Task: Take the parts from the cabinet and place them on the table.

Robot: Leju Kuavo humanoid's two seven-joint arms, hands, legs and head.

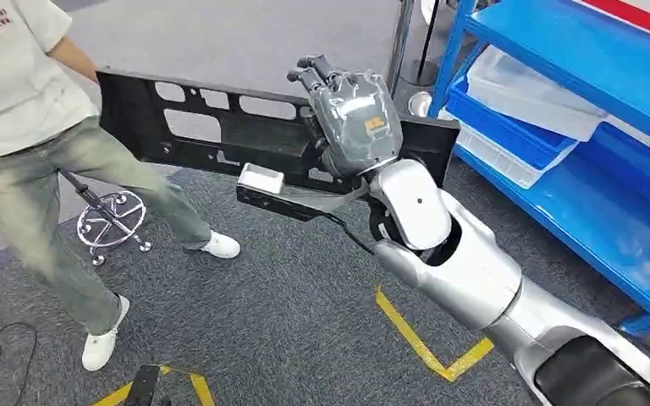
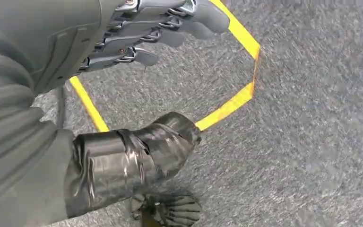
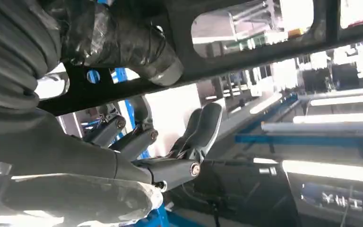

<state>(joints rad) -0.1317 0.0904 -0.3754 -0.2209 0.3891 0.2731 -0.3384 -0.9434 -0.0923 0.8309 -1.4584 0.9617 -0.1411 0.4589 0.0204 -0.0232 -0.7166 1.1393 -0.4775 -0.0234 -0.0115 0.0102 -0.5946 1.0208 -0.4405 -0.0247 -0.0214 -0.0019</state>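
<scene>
Head view: the right hand [image 1: 351,118] grips the long black part [image 1: 220,131] by its upper edge at twelve o'clock, clear of the blue cabinet [image 1: 575,127]. Left wrist view: left hand [image 2: 137,38] hangs empty, fingers loosely spread. Right wrist view: thumb hooks the part's bar, steadying it for carrying.

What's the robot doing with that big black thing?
The robot's right hand grips a long black plastic panel with cutouts, holding it up in the air. A person stands at the panel's other end. Blue shelves stand beside them. The left hand hangs over the grey carpet, holding nothing.
</scene>
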